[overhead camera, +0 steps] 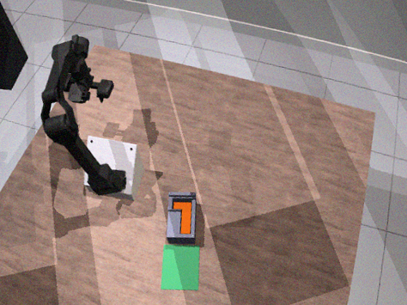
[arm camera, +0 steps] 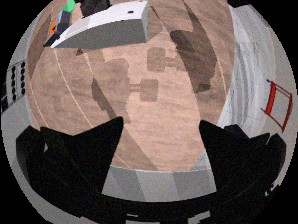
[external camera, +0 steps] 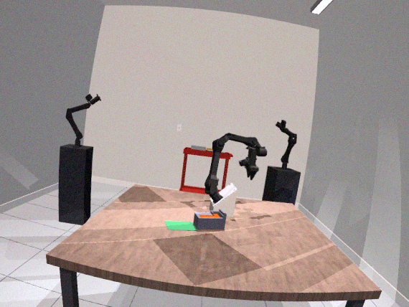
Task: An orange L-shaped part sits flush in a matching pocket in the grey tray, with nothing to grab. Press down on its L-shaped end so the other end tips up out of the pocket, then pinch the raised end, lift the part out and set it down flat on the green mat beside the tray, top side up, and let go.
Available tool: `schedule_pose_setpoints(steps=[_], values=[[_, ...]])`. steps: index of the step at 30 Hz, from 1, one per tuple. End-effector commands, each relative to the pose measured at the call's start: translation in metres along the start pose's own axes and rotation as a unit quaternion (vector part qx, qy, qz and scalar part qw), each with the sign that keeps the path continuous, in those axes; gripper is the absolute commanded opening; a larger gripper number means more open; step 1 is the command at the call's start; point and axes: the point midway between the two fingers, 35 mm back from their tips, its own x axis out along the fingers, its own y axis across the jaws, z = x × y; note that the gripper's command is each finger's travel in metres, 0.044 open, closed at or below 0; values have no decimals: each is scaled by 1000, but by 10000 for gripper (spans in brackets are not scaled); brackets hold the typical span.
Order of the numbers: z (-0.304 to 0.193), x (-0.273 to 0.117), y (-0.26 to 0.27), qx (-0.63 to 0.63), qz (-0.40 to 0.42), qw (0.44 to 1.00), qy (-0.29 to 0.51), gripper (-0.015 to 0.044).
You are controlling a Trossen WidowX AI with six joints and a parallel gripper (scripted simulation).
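While our gripper [external camera: 252,174] hangs high above the wooden table [external camera: 294,258], its jaws stand wide apart with nothing between them; in the wrist view we see only bare table top between the two dark fingers.

We take the grey tray [overhead camera: 172,224] as our landmark. Inside the tray, the orange L-shaped part [overhead camera: 185,217] lies flush in its pocket, its short foot at the end of the tray farther from the mat. Touching the tray's other end, the green mat [overhead camera: 182,268] lies flat on the table with nothing on it. Well apart from the tray, toward the table's edge, we see the white base plate [overhead camera: 105,152] on which our arm [overhead camera: 63,92] is mounted. From the exterior view the gripper sits well above the tray and off to its right, pointing downward, far from the part.

In the wrist view the tray, part and mat show only as small patches at the upper left rim, beyond the white plate [arm camera: 109,26]. Behind the tray in the exterior view stands a red rack [external camera: 201,168], and two black pedestals [external camera: 74,183] with other arms flank the table.
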Motion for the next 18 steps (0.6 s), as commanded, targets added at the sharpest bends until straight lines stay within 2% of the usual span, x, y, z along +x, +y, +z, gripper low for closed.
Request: schedule_pose_setpoints(steps=[1,5,8,12,18], values=[[0,-1,2,11,0,1000,1,374],[-4,-12,36,154,-4,988,15,269],[-5,-21,79,318,-9,947,34,190],[6,-28,137,545,-36,837,32,180],[24,-30,194,738,-45,673,34,180]])
